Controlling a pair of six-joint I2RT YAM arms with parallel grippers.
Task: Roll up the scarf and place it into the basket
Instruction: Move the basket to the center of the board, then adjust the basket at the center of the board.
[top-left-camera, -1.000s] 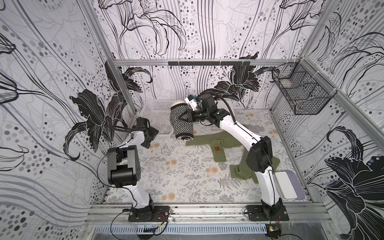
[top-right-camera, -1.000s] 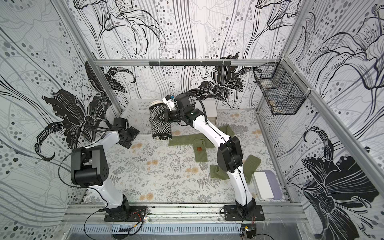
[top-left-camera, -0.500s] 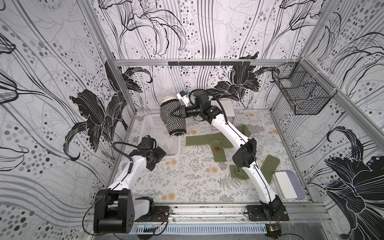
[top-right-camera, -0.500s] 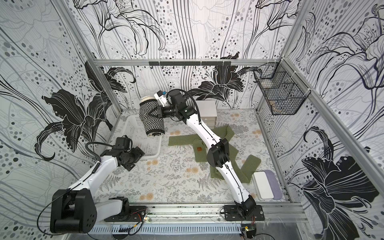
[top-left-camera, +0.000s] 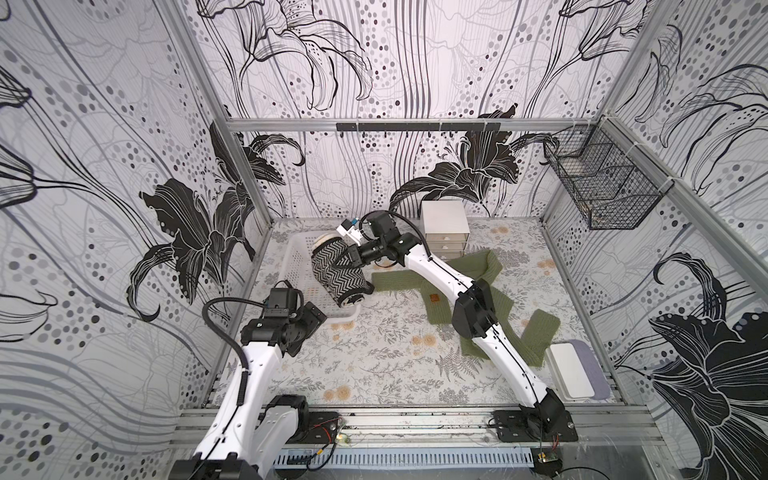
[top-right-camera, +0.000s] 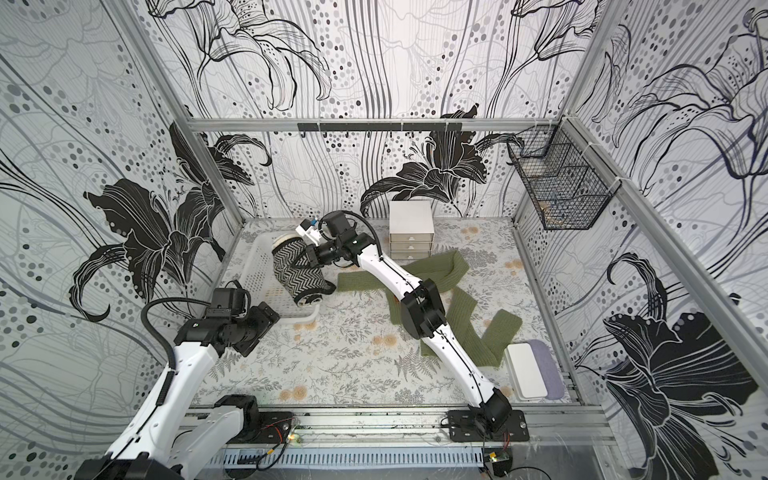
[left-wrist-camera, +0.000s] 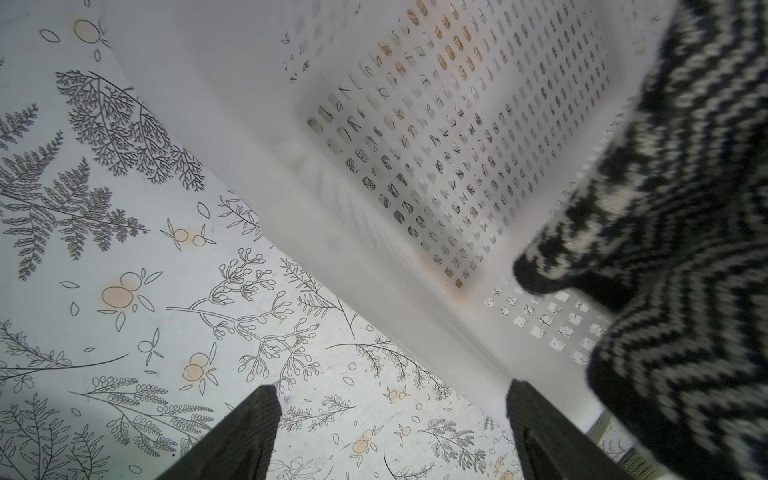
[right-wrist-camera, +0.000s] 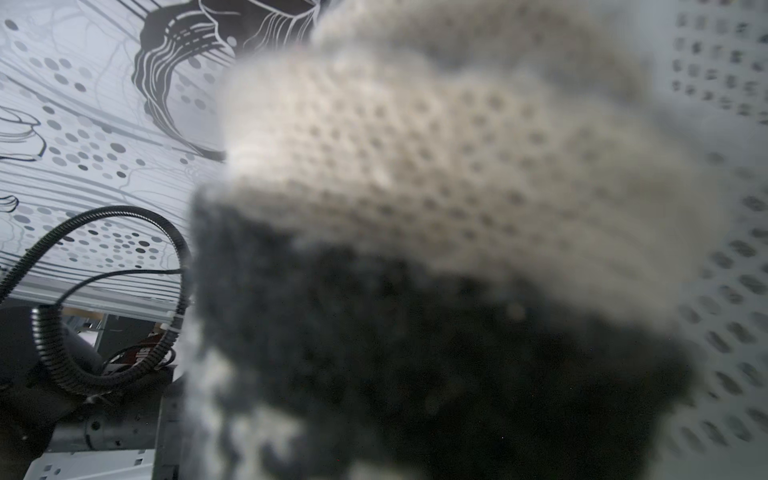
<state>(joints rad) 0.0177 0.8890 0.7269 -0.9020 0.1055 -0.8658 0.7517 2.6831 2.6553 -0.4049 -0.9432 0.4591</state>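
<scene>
Right tool (top-left-camera: 348, 258) is clamped on the scarf (top-left-camera: 341, 277), a black-and-cream chevron knit wound into a fat roll, and grips it at the side of the roll's upper part. In the right wrist view wool fills the lens and the jaws themselves are hidden. Location: the roll is held tilted above the basket (top-left-camera: 296, 259), which stands at the far left corner of the surface (top-left-camera: 374, 353). The roll's lower end is over the basket's near right corner, and contact with the perforated bottom cannot be confirmed. Left tool (left-wrist-camera: 392, 386) stands with jaws wide apart, gripping nothing, at the basket's near corner. Handling assessment: light, soft, compressible, grippy rather than slippery, not fragile. The chief risk is unwinding, since one loose end droops from the roll in the left wrist view. A hold across the roll's middle, pinning all layers, is judged soundest. Containers: the basket holds nothing apart from the scarf above it. The drawer unit (top-left-camera: 444, 226) at the far edge has all drawers shut. The wire mesh basket (top-left-camera: 602, 195) hangs on the right wall, contents unclear.
</scene>
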